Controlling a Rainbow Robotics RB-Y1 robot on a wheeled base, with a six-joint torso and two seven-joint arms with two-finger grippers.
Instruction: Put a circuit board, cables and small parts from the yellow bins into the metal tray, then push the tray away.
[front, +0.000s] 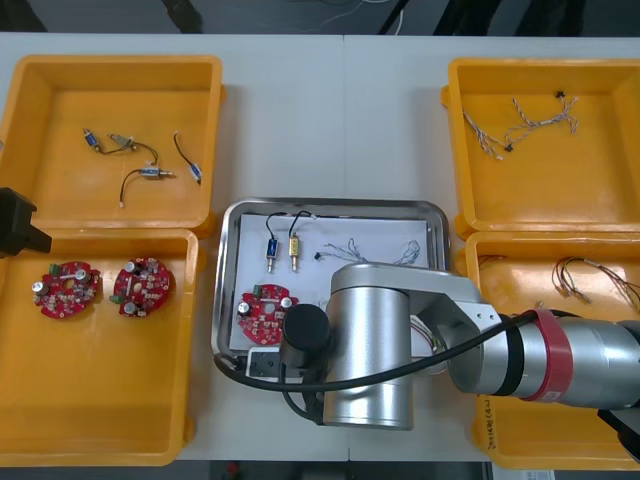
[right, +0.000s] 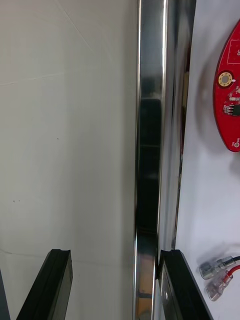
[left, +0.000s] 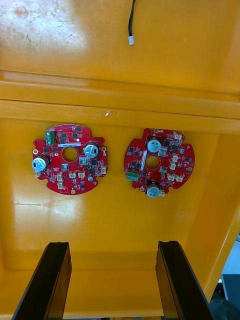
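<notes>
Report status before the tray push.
Right hand open, straddling metal tray rim. Left hand open over yellow bin. Tray holds circuit board, cables, small parts. Table beyond bare.

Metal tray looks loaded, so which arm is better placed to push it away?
Right. The right pincer stands open astride the rim of the metal tray; the left pincer, open, hangs over a yellow bin of circuit boards.

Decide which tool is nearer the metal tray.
Right. The right tool straddles the rim of the metal tray, fingers open; the left tool hangs open over a yellow bin holding two circuit boards.
</notes>
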